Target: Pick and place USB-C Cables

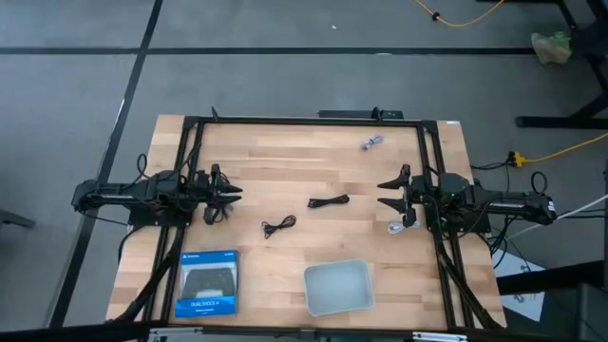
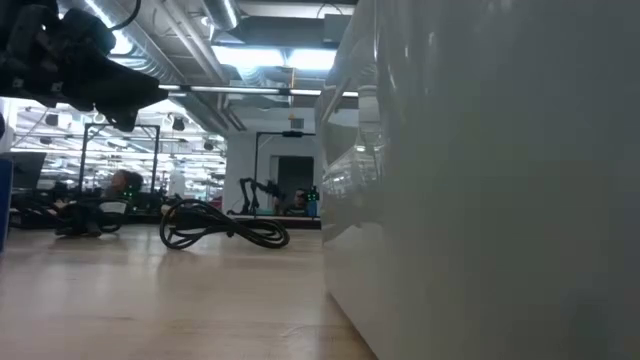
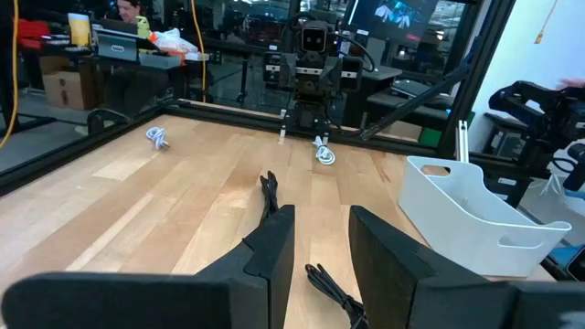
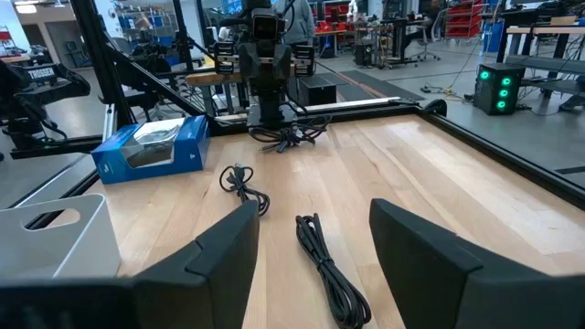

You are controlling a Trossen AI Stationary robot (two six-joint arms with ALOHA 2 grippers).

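Overhead, the wooden counter (image 1: 285, 157) carried five cables: a pale grey-purple cable (image 1: 371, 143) near the far right corner, a whitish cable (image 1: 398, 227) beside the right pincer (image 1: 384, 193), and three black cables, one (image 1: 329, 201) at the middle, one (image 1: 278, 226) nearer the front edge and one by the left pincer. The left pincer (image 1: 235, 192) sat at the left edge, fingers narrowly parted and empty; the right one gaped wider, also empty. A blue box (image 1: 207, 281) by the front left corner read "DUALSHOCK 4", and a pale tray (image 1: 336, 287) lay near the front edge.

Level with the counter, a black coil (image 2: 222, 225) lay before a hall with ceiling lights.

The wrist views showed dark frame rails and workshop clutter.
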